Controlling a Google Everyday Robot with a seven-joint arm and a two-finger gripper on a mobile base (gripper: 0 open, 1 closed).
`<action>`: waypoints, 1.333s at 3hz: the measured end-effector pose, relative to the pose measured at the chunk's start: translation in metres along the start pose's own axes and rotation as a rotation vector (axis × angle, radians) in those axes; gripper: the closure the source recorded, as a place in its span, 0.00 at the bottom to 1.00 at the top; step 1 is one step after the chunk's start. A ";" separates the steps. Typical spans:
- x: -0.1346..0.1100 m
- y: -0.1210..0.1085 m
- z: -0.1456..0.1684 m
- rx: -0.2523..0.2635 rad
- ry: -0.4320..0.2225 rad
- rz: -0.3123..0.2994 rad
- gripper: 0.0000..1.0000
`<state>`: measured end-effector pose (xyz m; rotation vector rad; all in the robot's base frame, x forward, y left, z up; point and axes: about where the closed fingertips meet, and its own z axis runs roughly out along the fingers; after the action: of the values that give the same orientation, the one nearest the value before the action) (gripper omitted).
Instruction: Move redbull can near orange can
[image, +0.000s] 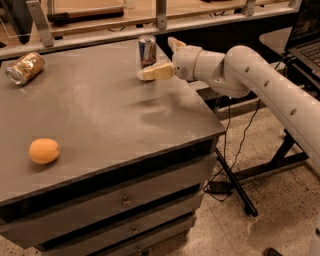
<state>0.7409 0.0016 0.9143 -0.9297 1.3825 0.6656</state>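
The redbull can (147, 50), slim and blue-and-silver, stands upright near the back edge of the grey table (100, 115). My gripper (157, 58) reaches in from the right and is open. Its near finger (152, 73) lies in front of the can and its far finger (175, 43) is behind and right of it. Whether either finger touches the can cannot be told. The orange can (24, 68), golden-brown with silver ends, lies on its side at the table's far left corner, well away from the gripper.
A round orange fruit (44, 151) sits near the table's front left. The table has drawers (125, 200) below. A rail (160, 22) runs behind the table. A stand with cables (235, 180) is on the floor at the right.
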 end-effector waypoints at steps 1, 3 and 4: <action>0.006 0.001 0.021 -0.028 -0.030 0.013 0.00; 0.017 0.012 0.046 -0.092 0.035 0.034 0.18; 0.017 0.017 0.051 -0.120 0.033 0.025 0.41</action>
<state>0.7542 0.0518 0.8921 -1.0237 1.3966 0.7619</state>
